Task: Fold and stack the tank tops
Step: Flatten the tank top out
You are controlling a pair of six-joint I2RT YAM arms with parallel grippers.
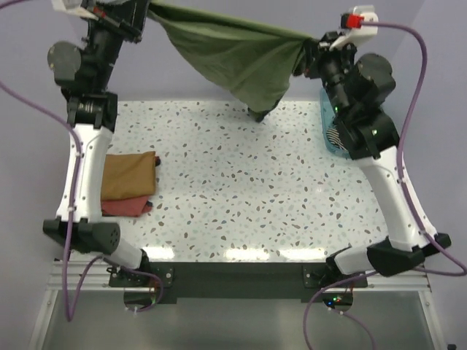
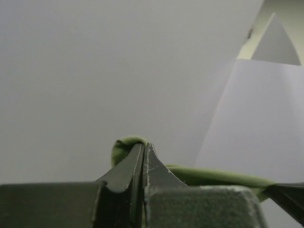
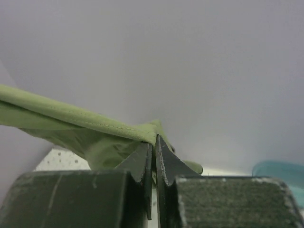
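Top external view: closest of all, the two arm bases sit at the near edge of the speckled worktop (image 1: 241,189). The left arm (image 1: 86,171) goes up the left side and the right arm (image 1: 390,193) goes up the right side. Just beside the left arm lies a brown folded cloth (image 1: 130,173). It rests on a red folded cloth (image 1: 130,206), which peeks out at the near edge. At the far right, a blue-green basket (image 1: 326,120) sits mostly hidden behind the right arm.

Farther back, both arms reach up high. The olive-green tank top (image 1: 233,58) hangs in the air between them, pulled straight along its top edge. The left tool (image 1: 141,20) grips one end and the right tool (image 1: 310,51) grips the other. The cloth sags to a point in the middle, with a dark bit at the tip. That tip is over the far edge of the worktop. I cannot tell if it touches.

Left wrist view: the left tool (image 2: 143,148) is pinched tight on a small green fold of the tank top (image 2: 124,145). Behind it is a plain pale wall (image 2: 95,71).

Right wrist view: the right tool (image 3: 153,141) is pinched tight on a bunched bit of the tank top (image 3: 80,126), which stretches away to the left. A bit of the basket (image 3: 281,169) shows at the far right.
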